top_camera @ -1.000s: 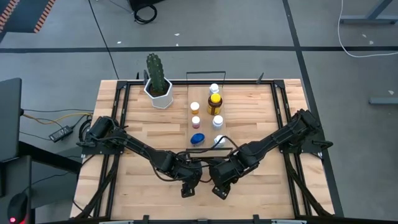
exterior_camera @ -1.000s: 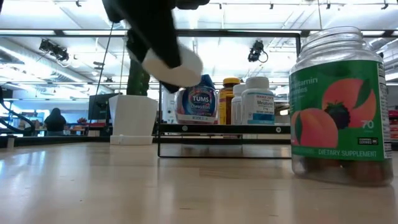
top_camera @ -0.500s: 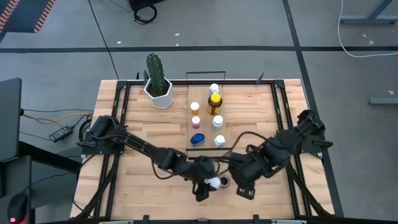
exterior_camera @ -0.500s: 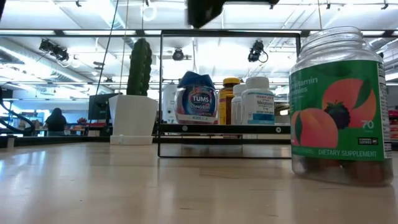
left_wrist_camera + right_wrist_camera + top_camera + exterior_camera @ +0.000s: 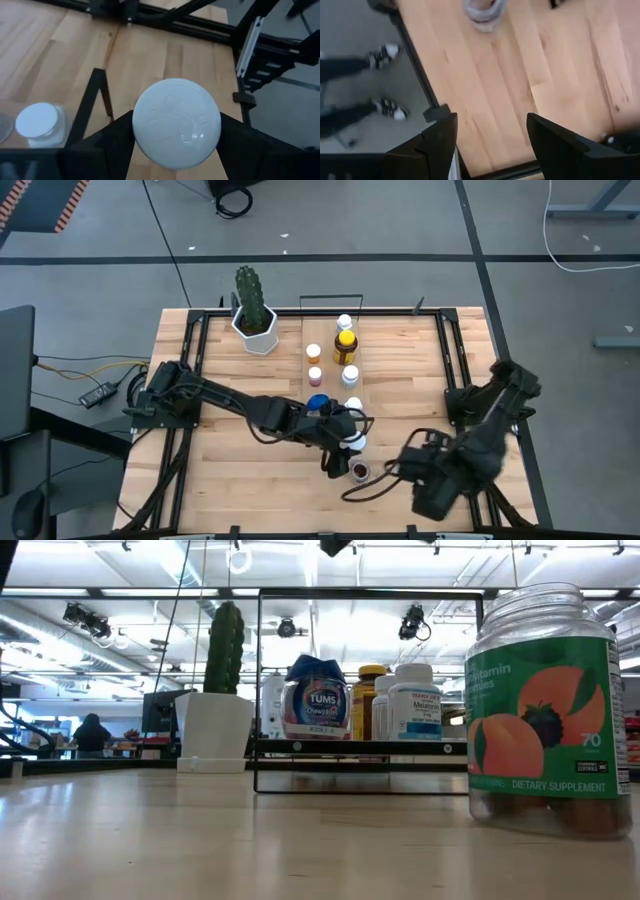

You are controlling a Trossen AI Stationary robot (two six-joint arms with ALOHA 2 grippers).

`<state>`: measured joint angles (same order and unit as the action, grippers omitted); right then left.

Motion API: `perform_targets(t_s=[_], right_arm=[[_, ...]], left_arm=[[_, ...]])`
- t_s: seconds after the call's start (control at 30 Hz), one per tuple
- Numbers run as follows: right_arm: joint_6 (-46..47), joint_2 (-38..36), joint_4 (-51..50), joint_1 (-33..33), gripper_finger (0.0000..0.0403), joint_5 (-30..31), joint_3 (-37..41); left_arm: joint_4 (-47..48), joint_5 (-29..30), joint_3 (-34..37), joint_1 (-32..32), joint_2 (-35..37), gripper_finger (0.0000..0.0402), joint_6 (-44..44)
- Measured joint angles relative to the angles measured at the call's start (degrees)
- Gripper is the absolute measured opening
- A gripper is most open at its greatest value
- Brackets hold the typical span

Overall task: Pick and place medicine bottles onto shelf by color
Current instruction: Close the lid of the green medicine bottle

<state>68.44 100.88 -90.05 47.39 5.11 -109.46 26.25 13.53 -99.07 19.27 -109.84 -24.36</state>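
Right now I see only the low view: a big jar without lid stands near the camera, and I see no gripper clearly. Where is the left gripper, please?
Observer: In the high view the left gripper hangs over the table between the shelf and the open jar.
Operator: Does it hold something?
Observer: Yes. The left wrist view shows a white round cap clamped between its fingers.
Operator: And the right arm?
Observer: The right gripper is near the table's front right edge, away from the jar, open with nothing between its fingers.
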Motion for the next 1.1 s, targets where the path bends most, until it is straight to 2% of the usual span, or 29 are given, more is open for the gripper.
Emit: perform_targets(t_s=[0.17,0.37,0.43,0.53,0.67,0.87,1.1], right_arm=[[15.0,-6.2,0.1,5.5,0.0245,6.0,6.5],[31.5,-13.2,2.8,12.2,0.0245,6.4,17.3],[35.7,-14.8,4.1,14.1,0.0245,6.4,20.5],[40.8,-16.3,6.6,16.5,0.0245,6.4,25.1],[43.2,-16.8,14.2,18.0,0.0245,6.1,31.2],[41.0,-16.7,32.5,17.1,0.0245,8.6,43.1],[41.4,-16.7,40.1,14.0,0.0245,8.8,52.5]], left_arm=[[-0.6,-0.2,0.2,1.0,-1.3,0.0245,-0.4],[-3.4,-0.4,-0.3,2.4,-4.3,0.0246,0.7],[-2.1,-0.8,-0.1,2.6,-4.7,0.0248,1.2],[-5.5,-1.4,-0.3,2.8,-5.7,0.0247,1.8],[-6.5,-2.3,-0.2,2.9,-7.1,0.0245,2.3],[-7.7,-4.7,-0.3,2.9,-8.7,0.0248,2.6],[-7.5,-4.8,-0.2,2.9,-9.0,0.0247,3.2]])
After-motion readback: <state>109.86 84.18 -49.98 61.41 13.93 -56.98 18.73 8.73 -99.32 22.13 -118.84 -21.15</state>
